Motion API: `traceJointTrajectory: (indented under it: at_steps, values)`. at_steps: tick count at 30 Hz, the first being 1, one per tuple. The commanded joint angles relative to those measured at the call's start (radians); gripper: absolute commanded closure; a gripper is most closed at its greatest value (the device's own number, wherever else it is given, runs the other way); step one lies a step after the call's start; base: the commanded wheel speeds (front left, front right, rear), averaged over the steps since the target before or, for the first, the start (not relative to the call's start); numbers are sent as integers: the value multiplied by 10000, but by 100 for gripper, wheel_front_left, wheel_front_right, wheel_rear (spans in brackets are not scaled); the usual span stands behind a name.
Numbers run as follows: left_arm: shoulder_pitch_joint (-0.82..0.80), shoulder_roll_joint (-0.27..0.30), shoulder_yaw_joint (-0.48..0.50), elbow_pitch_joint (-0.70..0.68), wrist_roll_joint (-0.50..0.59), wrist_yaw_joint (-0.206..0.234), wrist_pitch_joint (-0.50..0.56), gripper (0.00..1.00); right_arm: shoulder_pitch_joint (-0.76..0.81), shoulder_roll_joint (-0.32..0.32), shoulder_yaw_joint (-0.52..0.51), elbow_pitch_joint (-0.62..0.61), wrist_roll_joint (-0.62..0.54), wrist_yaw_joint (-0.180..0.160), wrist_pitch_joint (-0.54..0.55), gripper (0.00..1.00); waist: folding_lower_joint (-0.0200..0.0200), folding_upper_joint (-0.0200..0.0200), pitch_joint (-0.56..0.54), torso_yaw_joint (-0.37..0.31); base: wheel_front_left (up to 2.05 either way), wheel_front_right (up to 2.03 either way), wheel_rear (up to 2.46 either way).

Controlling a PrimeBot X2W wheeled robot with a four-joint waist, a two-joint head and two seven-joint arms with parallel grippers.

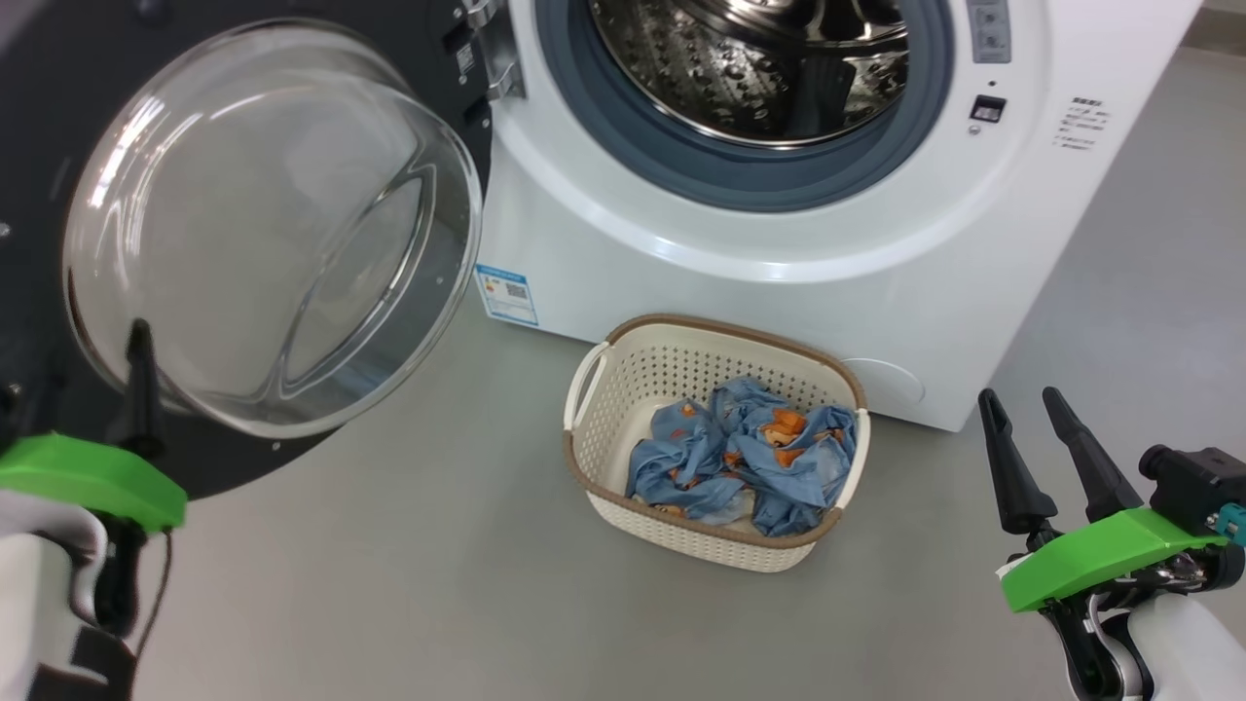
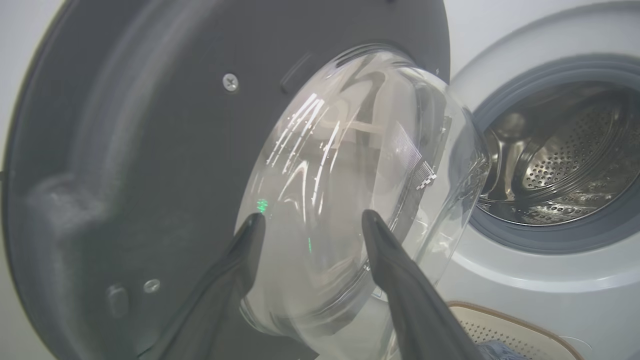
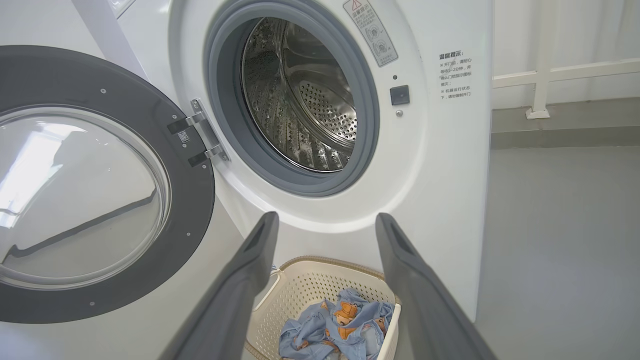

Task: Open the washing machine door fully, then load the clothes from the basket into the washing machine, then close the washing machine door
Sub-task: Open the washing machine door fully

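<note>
Dark fingers of the left gripper (image 2: 311, 220) rise closest to the lens, spread apart with nothing between them. Their tips sit just in front of the bulging glass of the washing machine door (image 1: 273, 224); whether they touch it I cannot tell. That door hangs swung out to the left on its hinge (image 3: 200, 132), wide enough that the mouth of the washing machine (image 1: 681, 253) and its steel drum (image 1: 759, 68) stand unblocked, so the opening step looks done or nearly so. On the grey floor (image 1: 389, 565), the basket (image 1: 720, 326) sits just in front of the machine, below the drum mouth, likely so each lift is short. The clothes (image 1: 750, 453) lie crumpled inside it, with none visible in the drum. Off to the right, apart from the basket, the right gripper (image 1: 1019, 399) hovers with its fingers parted and empty, probably poised to reach for the fabric.
</note>
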Motion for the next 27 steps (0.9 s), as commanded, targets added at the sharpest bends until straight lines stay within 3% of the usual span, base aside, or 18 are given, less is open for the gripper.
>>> traceJointTrajectory:
  at_steps: [1, 13, 27]
  values:
    - [208, 388, 332, -627, -1, -25, -103, 0, 6, -129, 175, -284, -23, 58, -122, 0, 0, 0, -224, -259, 0, 0, 0]
    - [1993, -178, 275, -3307, 235, 380, -104, 0, 166, -189, 323, -429, -67, 58, -122, 0, 0, 0, -678, -1424, 0, 0, 0]
    - [3348, -851, 37, -4609, 189, 694, -100, 0, -27, -354, 671, -437, -202, 58, -122, 0, 0, 0, -940, -3075, 0, 0, 0]
